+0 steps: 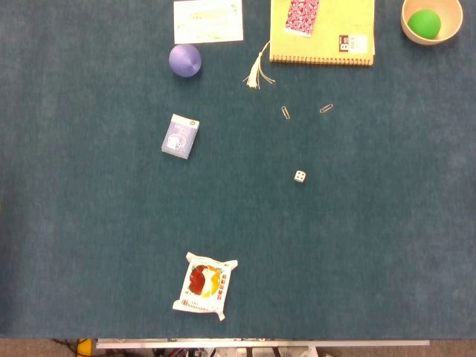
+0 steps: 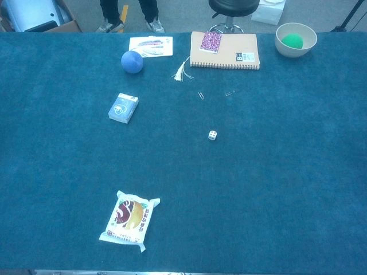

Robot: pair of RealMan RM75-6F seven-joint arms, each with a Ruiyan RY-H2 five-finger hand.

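Neither hand shows in the head view or the chest view, so whether the fingers are released, clenched or grasping anything cannot be told. Nothing is held or touched; every item lies flat on the table (image 1: 89,223), so the handling looks not yet begun.

Taking the die (image 1: 300,176) as landmark: the snack packet (image 1: 205,285) lies well toward the near edge and to its left, the closest thing to where the arms would enter. The small box (image 1: 180,136) sits left of the die and slightly farther back, and the purple ball (image 1: 185,59) sits beyond the box. Two paper clips (image 1: 286,112) lie just behind the die, then the notebook (image 1: 327,33) and the bowl (image 1: 431,21) with a green ball (image 1: 424,23), both at the far edge.

Wide bare cloth lies right of the die and along the near edge.
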